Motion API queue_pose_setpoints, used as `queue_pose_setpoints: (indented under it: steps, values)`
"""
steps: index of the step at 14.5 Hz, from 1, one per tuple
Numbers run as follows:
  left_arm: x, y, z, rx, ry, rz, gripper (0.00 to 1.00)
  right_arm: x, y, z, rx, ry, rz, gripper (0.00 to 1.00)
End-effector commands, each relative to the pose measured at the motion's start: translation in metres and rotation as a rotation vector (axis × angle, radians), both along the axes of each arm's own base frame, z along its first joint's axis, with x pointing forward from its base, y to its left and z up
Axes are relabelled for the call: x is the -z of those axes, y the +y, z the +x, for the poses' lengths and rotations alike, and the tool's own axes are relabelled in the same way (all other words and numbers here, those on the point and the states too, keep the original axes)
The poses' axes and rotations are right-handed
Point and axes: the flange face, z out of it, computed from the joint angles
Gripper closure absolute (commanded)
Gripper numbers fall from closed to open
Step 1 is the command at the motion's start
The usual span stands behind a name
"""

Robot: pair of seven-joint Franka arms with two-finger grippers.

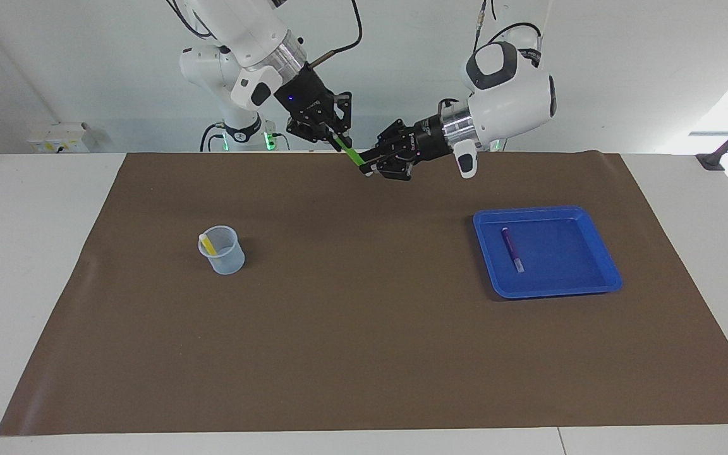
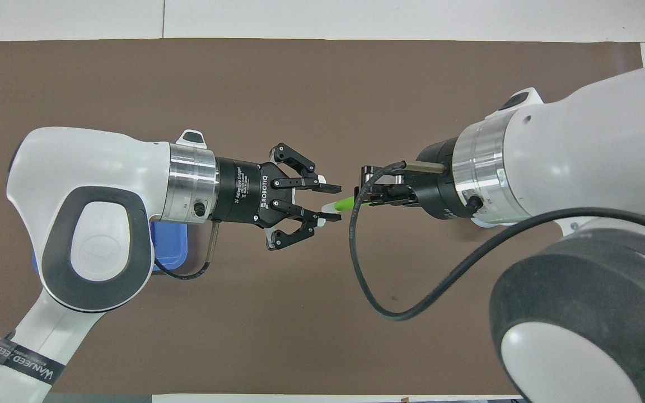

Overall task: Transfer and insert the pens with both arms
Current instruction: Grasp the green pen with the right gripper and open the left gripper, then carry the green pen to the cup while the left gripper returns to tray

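Note:
The bright green pen (image 1: pixel 350 153) hangs in the air between both grippers, over the middle of the mat. My right gripper (image 1: pixel 337 136) is shut on its green body; it also shows in the overhead view (image 2: pixel 368 196). My left gripper (image 1: pixel 369 165) is open, with the pen's whitish end (image 2: pixel 329 206) between its fingers (image 2: pixel 331 187). The yellow pen (image 1: pixel 207 243) stands in a clear cup (image 1: pixel 224 256) toward the right arm's end. The purple pen (image 1: pixel 512 249) lies in the blue tray (image 1: pixel 566 253) toward the left arm's end.
A brown mat (image 1: pixel 364 347) covers most of the white table. The right arm's base, with green lights, stands at the robots' edge. In the overhead view the left arm hides most of the tray (image 2: pixel 168 246).

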Motion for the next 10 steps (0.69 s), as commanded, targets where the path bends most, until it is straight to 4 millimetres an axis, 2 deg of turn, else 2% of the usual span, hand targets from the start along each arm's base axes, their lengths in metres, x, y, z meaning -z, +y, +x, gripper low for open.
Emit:
queue_pose_setpoints:
  steps: [1,4,7,8,10]
  values:
    - [-0.002,0.004,-0.007,-0.035,-0.004,0.002,0.00,0.005,-0.009,0.002,-0.004,-0.018,-0.045,1.00]
    - [0.000,0.011,-0.003,-0.031,-0.006,0.013,0.00,0.013,-0.020,0.003,0.000,-0.049,-0.146,1.00]
    - [0.006,0.035,0.005,0.037,-0.047,0.128,0.00,0.027,-0.047,0.006,0.029,-0.051,-0.213,1.00]
    - [0.009,0.052,0.011,0.055,-0.064,0.172,0.00,0.034,-0.055,0.005,0.022,-0.057,-0.249,1.00]
    - [0.015,0.072,0.016,0.108,-0.095,0.231,0.00,0.047,-0.082,0.005,0.000,-0.069,-0.310,1.00]
